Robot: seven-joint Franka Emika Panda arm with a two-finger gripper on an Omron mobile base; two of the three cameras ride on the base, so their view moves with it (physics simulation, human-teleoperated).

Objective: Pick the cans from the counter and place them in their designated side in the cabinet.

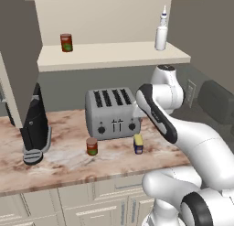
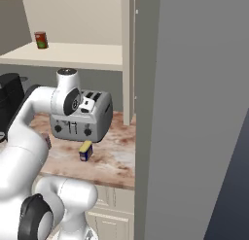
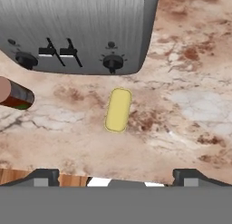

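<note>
One blue can (image 3: 118, 109) on the counter (image 3: 190, 105), centred below wide-spread, empty jaws.

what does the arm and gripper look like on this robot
The arm is glossy white with rounded, bulbous links, black bands at the joints and a long black stripe along the forearm. No loose cables show. In the hand view, the gripper shows two small dark grey, blocky finger tips.

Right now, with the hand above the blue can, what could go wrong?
The blue can stands close in front of the toaster, so a finger coming down could clip it. A red-brown can sits nearby and could be knocked. The gripper looks open, so nothing is held yet.
</note>
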